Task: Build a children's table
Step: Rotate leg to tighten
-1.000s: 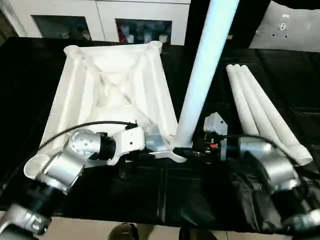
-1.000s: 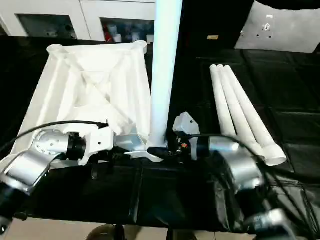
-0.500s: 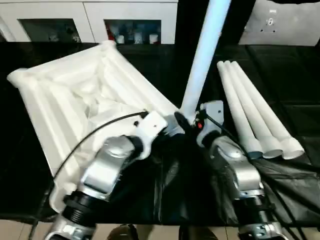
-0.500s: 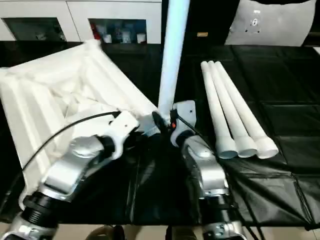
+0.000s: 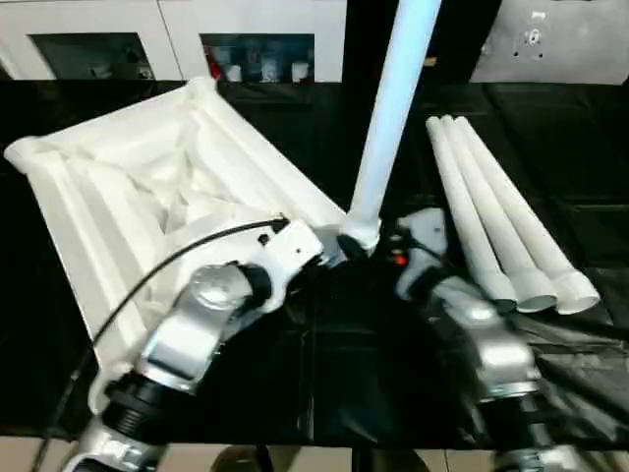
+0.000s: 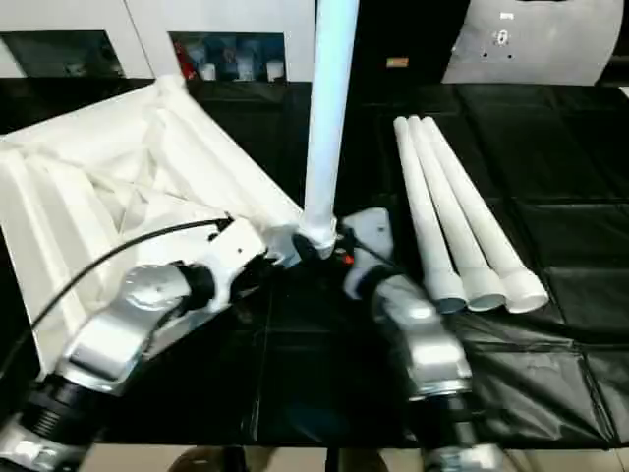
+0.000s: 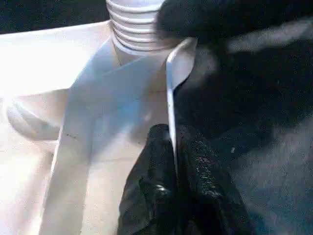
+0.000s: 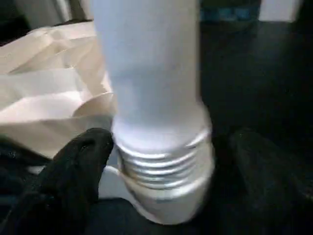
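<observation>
The children's table top [image 5: 147,187] lies upside down on the black work table, ribs up, turned at an angle. One white leg [image 5: 388,108] stands upright in its near corner socket [image 5: 360,236], and its threaded end [image 8: 164,164] shows above the socket. My left gripper [image 7: 173,147] is shut on the thin rim of the table top [image 7: 171,93] beside that socket. My right gripper [image 8: 166,166] is open around the foot of the leg, with one black finger [image 8: 73,166] on each side and a gap at the far finger [image 8: 266,171].
Three loose white legs [image 5: 501,226] lie side by side on the black cover to the right. White cabinets with glass doors [image 5: 147,39] stand behind the work table. The table's front edge runs just below my forearms.
The right gripper's fingers have spread away from the leg's foot and let it go. Earlier in the second the table top swung round at an angle. The left gripper kept its hold on the rim.
</observation>
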Motion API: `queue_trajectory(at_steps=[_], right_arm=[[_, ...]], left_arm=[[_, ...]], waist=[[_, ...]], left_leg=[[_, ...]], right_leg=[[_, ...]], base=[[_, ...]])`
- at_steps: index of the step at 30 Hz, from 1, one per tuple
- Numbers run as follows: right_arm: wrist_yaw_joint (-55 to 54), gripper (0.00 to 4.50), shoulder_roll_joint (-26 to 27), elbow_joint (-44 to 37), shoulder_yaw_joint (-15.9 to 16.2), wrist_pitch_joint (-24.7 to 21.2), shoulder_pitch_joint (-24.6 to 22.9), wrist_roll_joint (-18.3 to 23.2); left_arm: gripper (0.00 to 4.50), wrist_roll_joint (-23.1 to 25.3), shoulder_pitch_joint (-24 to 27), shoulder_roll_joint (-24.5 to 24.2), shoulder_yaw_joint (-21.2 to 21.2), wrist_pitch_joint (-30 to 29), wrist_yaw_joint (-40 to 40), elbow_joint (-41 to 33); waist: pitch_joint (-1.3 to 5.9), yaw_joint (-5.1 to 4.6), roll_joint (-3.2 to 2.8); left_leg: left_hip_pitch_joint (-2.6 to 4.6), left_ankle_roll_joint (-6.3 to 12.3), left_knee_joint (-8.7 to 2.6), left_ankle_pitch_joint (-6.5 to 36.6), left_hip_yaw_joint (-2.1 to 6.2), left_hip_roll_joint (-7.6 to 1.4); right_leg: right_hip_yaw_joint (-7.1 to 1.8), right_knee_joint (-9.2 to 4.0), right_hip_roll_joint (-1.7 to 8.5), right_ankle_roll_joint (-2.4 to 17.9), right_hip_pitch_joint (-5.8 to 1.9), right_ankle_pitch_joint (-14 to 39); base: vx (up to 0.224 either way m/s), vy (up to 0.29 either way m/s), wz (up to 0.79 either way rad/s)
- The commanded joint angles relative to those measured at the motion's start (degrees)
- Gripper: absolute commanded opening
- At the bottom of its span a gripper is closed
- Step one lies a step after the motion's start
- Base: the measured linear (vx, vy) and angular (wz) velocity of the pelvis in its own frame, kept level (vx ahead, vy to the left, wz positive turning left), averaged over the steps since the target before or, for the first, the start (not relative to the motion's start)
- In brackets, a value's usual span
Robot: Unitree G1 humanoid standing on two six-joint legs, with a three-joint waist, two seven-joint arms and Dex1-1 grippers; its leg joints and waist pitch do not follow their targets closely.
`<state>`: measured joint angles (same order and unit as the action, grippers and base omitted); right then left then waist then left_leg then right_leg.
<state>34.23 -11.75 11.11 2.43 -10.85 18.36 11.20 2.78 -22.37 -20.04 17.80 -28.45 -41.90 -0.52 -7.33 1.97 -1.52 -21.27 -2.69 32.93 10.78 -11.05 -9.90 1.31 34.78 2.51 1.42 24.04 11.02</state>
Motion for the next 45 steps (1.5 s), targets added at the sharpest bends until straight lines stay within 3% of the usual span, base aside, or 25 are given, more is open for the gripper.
queue_trajectory(at_steps=[1, 5, 11, 15, 18, 23, 31, 40, 41, 43, 44, 45], right_arm=[[5.9, 4.38, -2.8, -2.1, 0.3, 0.2, -0.2, 0.8], [17.9, 4.38, -10.0, -3.8, 1.9, -1.3, 0.5, 4.3], [29.5, 4.38, -15.8, -2.7, 5.6, -2.4, 2.7, 4.8], [32.2, 4.23, -16.3, -0.1, 6.9, -1.6, 4.4, 4.0], [33.9, 3.88, -16.3, 1.3, 8.3, -1.6, 5.5, 3.8], [35.8, 3.47, -16.2, 2.2, 9.6, -1.1, 6.3, 3.5], [36.8, 2.82, -16.1, 3.5, 10.3, 0.0, 6.8, 2.9], [37.0, 2.7, -15.6, 3.6, 10.8, 0.1, 6.1, 2.7], [33.5, 2.7, -13.7, 2.6, 10.1, -1.7, 4.7, 3.2], [31.8, 2.7, -12.9, 2.3, 9.8, -2.3, 4.3, 3.2], [29.1, 2.7, -11.4, 1.6, 9.3, -2.9, 3.4, 3.2], [26.4, 2.7, -9.8, 0.9, 9.0, -3.2, 2.3, 3.0]], left_arm=[[0.0, -0.7, 0.4, -2.0, 0.5, 4.4, -3.7, 0.1], [0.0, -2.2, 0.4, -5.7, 1.5, 10.4, -10.9, 2.2], [0.0, -3.3, -0.8, -9.8, 4.0, 18.0, -19.8, 5.5], [0.0, -3.0, -1.7, -11.1, 5.5, 20.5, -23.2, 6.6], [0.0, -2.4, -2.4, -11.5, 6.2, 22.3, -24.6, 7.6], [0.0, -2.4, -3.3, -11.2, 6.2, 24.5, -25.5, 9.6], [0.0, -2.3, -3.7, -11.2, 6.1, 26.1, -25.8, 11.1], [0.0, -2.3, -3.7, -11.1, 5.7, 26.3, -25.2, 12.4], [0.0, -3.1, -3.1, -10.1, 4.1, 22.5, -22.4, 11.2], [0.0, -3.4, -2.9, -9.6, 3.4, 21.0, -21.2, 10.7], [0.0, -4.3, -2.6, -8.5, 2.1, 18.2, -19.0, 9.4], [0.0, -4.8, -2.1, -7.5, 1.0, 15.7, -16.8, 7.9]], waist=[[3.85, 0.18, 0.28], [3.96, 0.51, 0.34], [3.99, 0.67, 0.57], [4.13, 1.27, 0.46], [4.21, 1.6, 0.39], [4.41, 1.55, 0.58], [4.65, 1.59, 0.7], [4.79, 1.62, 0.73], [4.74, 1.58, 0.7], [4.61, 1.52, 0.67], [4.45, 1.56, 0.13], [4.39, 1.43, 0.28]], left_leg=[[0.29, 5.45, -3.18, 5.9, 1.42, -2.74], [0.37, 7.6, -2.88, 4.8, 1.31, -2.89], [0.48, 7.61, -2.89, 5.1, 1.31, -3.08], [0.74, 7.28, -2.75, 4.9, 1.2, -3.24], [0.77, 6.84, -2.69, 4.9, 1.16, -3.36], [0.55, 6.69, -2.61, 4.4, 1.23, -3.34], [0.46, 7.06, -2.41, 3.6, 1.2, -3.3], [0.48, 6.98, -2.33, 4.0, 1.16, -3.29], [0.49, 6.76, -2.37, 4.0, 1.12, -3.32], [0.56, 6.18, -2.52, 5.0, 1.19, -3.34], [0.59, 5.75, -2.57, 5.6, 1.26, -3.34], [0.64, 5.36, -2.67, 6.3, 1.24, -3.38]], right_leg=[[-2.67, -4.07, 4.7, 13.0, -3.47, 4.9], [-2.67, -3.71, 4.77, 14.5, -3.62, 1.5], [-2.56, -3.7, 4.91, 15.1, -3.57, 4.0], [-2.56, -3.54, 4.95, 15.7, -3.3, 4.2], [-2.58, -3.35, 5.04, 16.0, -3.33, 3.9], [-2.34, -3.12, 5.24, 16.1, -3.53, 3.4], [-2.27, -2.95, 5.28, 16.3, -3.65, 2.6], [-2.12, -3.02, 5.34, 16.2, -3.68, 3.8], [-2.14, -3.0, 5.36, 16.3, -3.65, 3.9], [-2.05, -3.31, 5.43, 16.1, -3.6, 5.9], [-2.05, -3.41, 5.47, 16.1, -3.49, 6.9], [-2.02, -3.62, 5.4, 15.8, -3.48, 7.9]], base=[[0.0, 0.0, 0.0], [0.0, 0.0, 0.0], [0.0, 0.0, 0.0], [0.0, 0.0, 0.0], [0.0, 0.0, 0.0], [0.0, 0.0, 0.0], [0.0, 0.0, 0.0], [0.0, 0.0, 0.0], [0.0, 0.0, 0.0], [0.0, 0.0, 0.0], [0.0, 0.0, 0.0], [0.0, 0.0, 0.0]])
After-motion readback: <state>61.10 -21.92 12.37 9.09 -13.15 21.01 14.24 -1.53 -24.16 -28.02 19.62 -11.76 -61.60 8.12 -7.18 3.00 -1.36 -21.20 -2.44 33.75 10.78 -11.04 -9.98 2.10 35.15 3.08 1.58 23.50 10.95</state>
